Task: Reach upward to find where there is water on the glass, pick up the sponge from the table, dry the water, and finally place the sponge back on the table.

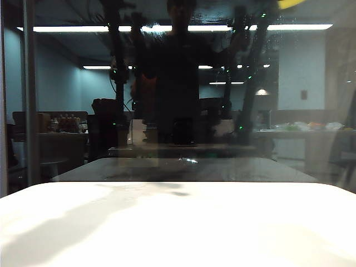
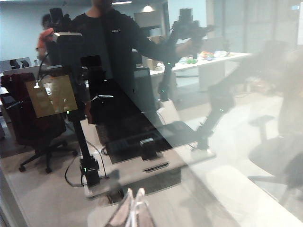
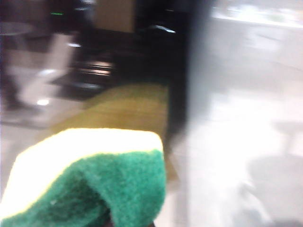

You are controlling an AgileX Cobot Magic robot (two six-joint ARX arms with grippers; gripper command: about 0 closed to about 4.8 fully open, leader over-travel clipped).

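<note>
At left, the left pincer [image 2: 134, 210] hangs idle, tips pressed together, facing the glass [image 2: 246, 71]. At upper right, the right pincer pinches the sponge [image 3: 90, 179], yellow face against the pane, above the tabletop [image 1: 178, 233].

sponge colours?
Sponge: green scouring side, yellow foam edge; clearest in the right wrist view.

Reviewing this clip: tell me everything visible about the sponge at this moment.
The sponge shows close up in the right wrist view, blurred: a soft foam block with a pale yellow body and a rough green scouring face, bent or squeezed into a fold at its lower edge. It sits right at the camera, up against the glass, where its dim yellow reflection shows. The right gripper's jaws are hidden behind it, presumably clamped on it. In the exterior view, only a yellow sliver peeks in at the top edge.
</note>
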